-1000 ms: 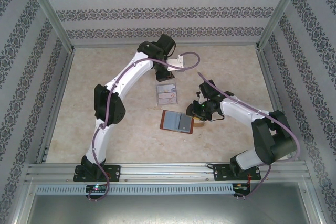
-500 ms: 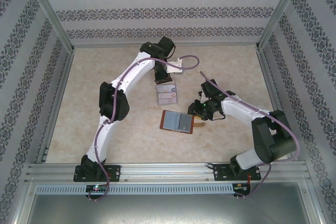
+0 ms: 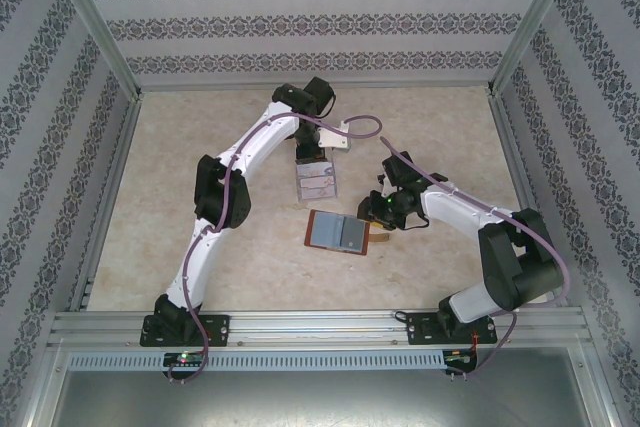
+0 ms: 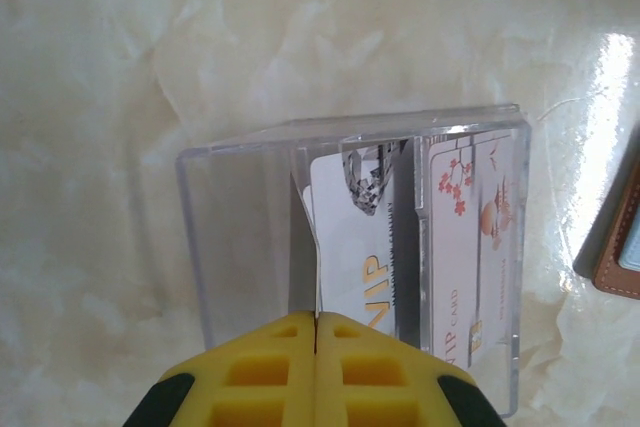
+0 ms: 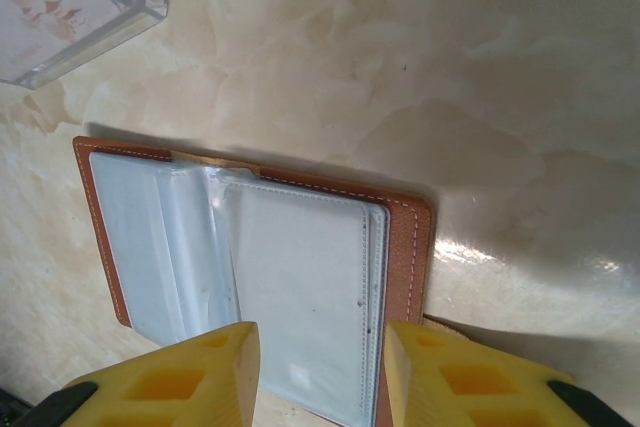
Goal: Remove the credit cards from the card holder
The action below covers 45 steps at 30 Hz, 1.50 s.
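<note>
Card holder (image 3: 338, 232) is laid open on the counter (image 3: 200, 167), grey-blue pockets up, just on the near side of the clear tray (image 3: 318, 182). Right end effector (image 5: 322, 367) is held over it, fingers spread apart. At least three credit cards (image 4: 470, 247) are seen in the tray. Left end effector (image 4: 316, 347) is pressed together at the tilted card (image 4: 350, 247). Whether that one's pinched can't be told tbh.

In the left wrist view, a pale card (image 4: 345, 237) standing in the clear tray (image 4: 240, 152) carried the letters "VIP", turned on their side, near its 6 o'clock end. Just beside it at 3 o'clock, a blossom-printed card (image 4: 470, 247) read "VIP CARD", likewise turned sideways along its length.
</note>
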Tool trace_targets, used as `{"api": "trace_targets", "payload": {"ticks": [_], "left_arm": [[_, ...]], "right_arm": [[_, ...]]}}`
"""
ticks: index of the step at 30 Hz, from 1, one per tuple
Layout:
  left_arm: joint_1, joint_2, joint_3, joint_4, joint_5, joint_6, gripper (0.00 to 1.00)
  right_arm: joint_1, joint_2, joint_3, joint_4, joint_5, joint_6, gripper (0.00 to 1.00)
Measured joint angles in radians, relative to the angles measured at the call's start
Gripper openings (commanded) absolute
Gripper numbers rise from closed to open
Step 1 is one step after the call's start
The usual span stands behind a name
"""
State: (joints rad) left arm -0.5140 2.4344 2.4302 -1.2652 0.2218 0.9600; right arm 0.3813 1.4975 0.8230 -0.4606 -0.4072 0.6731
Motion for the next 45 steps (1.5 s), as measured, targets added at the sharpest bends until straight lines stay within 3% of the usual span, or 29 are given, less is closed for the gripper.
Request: {"api": "trace_targets", "payload": {"ticks": [5, 10, 16, 45], "left_arm": [[0.0, 0.003, 0.002, -0.021, 0.021, 0.029, 0.0], [0.0, 0.009, 0.005, -0.02, 0.001, 0.031, 0.17], [0.0, 0.009, 0.005, 0.014, -0.054, 0.022, 0.25], [0.007, -0.015, -0.052, 0.241, -0.203, -0.052, 0.31]], "right_arm": [[0.0, 0.0, -0.006, 0.001, 0.0, 0.0, 0.39], [0.0, 0.0, -0.011, 0.0, 0.0, 0.0, 0.4], [-0.005, 0.0, -0.011, 0.0, 0.0, 0.0, 0.39], [-0.006, 0.0, -0.021, 0.008, 0.0, 0.0, 0.39]]}}
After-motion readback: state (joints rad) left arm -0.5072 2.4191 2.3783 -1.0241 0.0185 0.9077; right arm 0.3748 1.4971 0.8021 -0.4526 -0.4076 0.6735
